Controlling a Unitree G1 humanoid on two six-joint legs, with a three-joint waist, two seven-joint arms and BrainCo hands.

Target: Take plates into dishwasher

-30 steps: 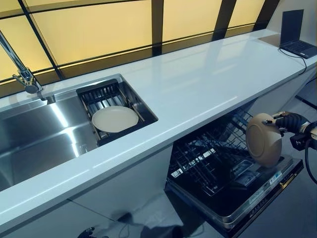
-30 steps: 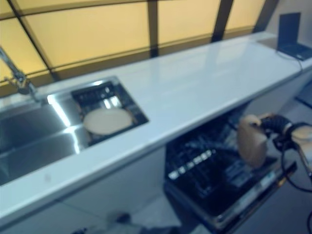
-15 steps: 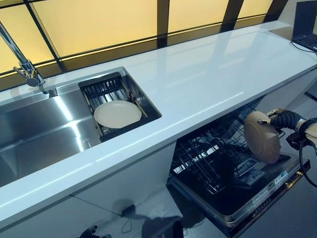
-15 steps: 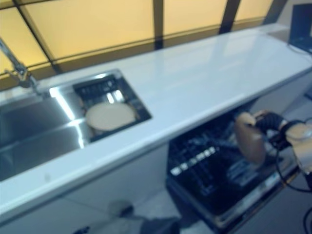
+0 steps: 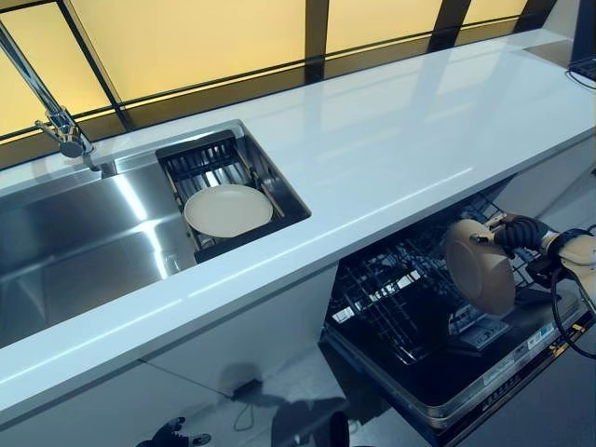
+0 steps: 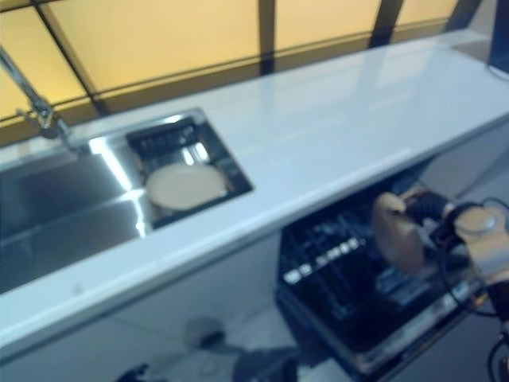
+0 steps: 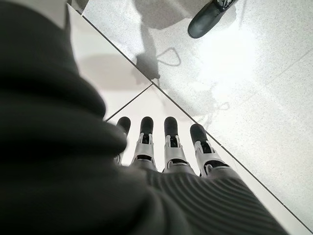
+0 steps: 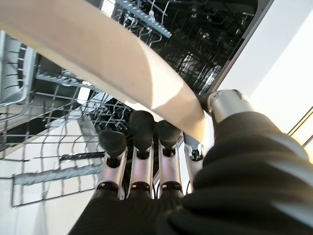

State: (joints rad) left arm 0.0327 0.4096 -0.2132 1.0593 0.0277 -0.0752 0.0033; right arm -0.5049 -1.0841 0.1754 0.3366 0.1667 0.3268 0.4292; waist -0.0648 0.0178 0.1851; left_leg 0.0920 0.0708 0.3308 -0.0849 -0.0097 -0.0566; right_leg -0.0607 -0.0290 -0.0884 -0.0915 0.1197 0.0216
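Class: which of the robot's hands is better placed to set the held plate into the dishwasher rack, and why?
Right. The right hand already grips the plate on edge above the open rack. The left hand hangs over the floor, holding nothing.

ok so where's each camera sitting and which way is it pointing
Left and right eye views: on the head, looking down at the counter, sink, sink plate and open dishwasher; both share the right hand holding a plate.
Left wrist view: on the left arm, facing the floor past the left hand.
Right wrist view: along its fingers, plate rim against the dishwasher rack.
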